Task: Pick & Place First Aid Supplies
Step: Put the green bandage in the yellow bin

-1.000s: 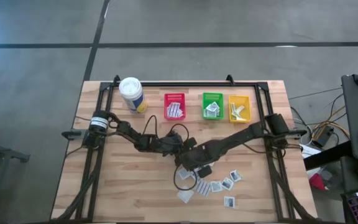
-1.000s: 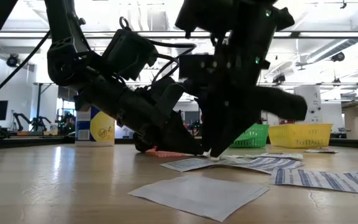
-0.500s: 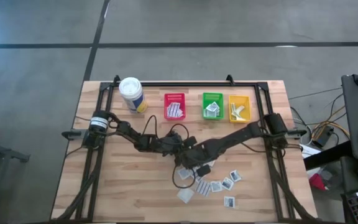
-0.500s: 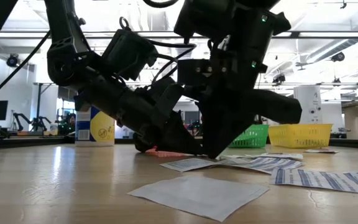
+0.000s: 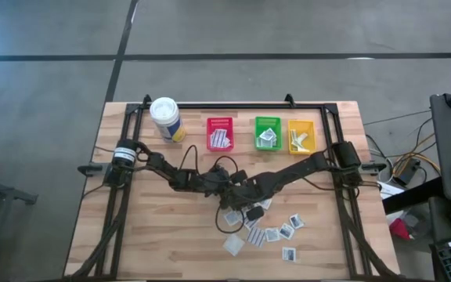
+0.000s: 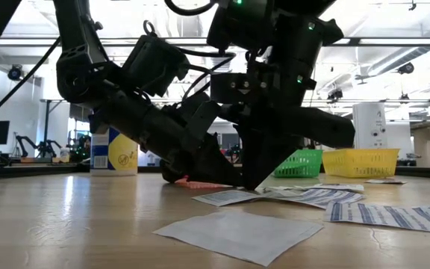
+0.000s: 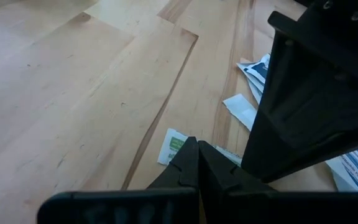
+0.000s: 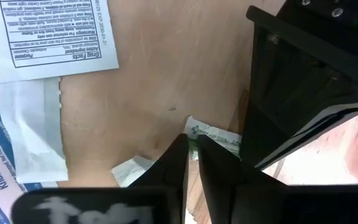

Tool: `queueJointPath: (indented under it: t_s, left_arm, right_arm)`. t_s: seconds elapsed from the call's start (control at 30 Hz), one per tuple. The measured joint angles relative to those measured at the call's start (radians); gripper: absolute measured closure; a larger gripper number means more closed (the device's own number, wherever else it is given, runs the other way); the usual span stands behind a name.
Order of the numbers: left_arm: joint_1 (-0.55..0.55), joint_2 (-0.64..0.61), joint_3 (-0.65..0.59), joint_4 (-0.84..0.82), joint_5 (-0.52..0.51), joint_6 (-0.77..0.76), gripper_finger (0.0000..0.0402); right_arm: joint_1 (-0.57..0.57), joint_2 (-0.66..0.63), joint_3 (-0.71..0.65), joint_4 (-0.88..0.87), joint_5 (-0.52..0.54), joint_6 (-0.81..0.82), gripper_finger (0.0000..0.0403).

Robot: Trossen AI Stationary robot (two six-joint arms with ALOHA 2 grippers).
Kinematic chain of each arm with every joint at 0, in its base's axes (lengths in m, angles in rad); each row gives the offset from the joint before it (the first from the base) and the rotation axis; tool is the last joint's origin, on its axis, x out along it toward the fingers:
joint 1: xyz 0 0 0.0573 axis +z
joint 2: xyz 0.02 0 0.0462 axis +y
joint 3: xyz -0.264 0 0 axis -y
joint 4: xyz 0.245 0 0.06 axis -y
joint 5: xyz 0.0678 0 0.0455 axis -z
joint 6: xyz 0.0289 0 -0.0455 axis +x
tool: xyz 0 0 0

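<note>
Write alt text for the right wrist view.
The right gripper, fingers nearly closed, pinches the edge of a small green-printed packet on the wooden table. The other arm's dark gripper is beside it; larger white packets lie farther off.

the table's point(image 5: 131, 235) near left wood lies bare and passable. both arms crowd the middle, the left gripper point(image 5: 237, 188) touching the right gripper point(image 5: 247, 197). loose packets point(image 5: 276, 233) litter the near right; canister point(image 5: 166, 118) and three bins point(image 5: 267, 133) line the far edge.

Wooden table point(image 5: 155, 227) bears packets point(image 5: 276, 233); bins point(image 5: 267, 133); canister point(image 5: 165, 118).
</note>
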Motion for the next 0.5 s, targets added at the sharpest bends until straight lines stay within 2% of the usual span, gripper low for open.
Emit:
queueJointPath:
  t_s: [0.17,0.5]
  left_arm:
    - [0.000,0.000,0.000,-0.001,0.000,0.002,0.0401]
    - [0.000,-0.007,0.000,-0.003,0.002,0.015,0.0402]
  right_arm:
    - [0.000,0.000,0.002,-0.004,0.000,-0.003,0.0392]
    - [0.006,-0.021,0.012,-0.045,-0.037,0.002,0.0395]
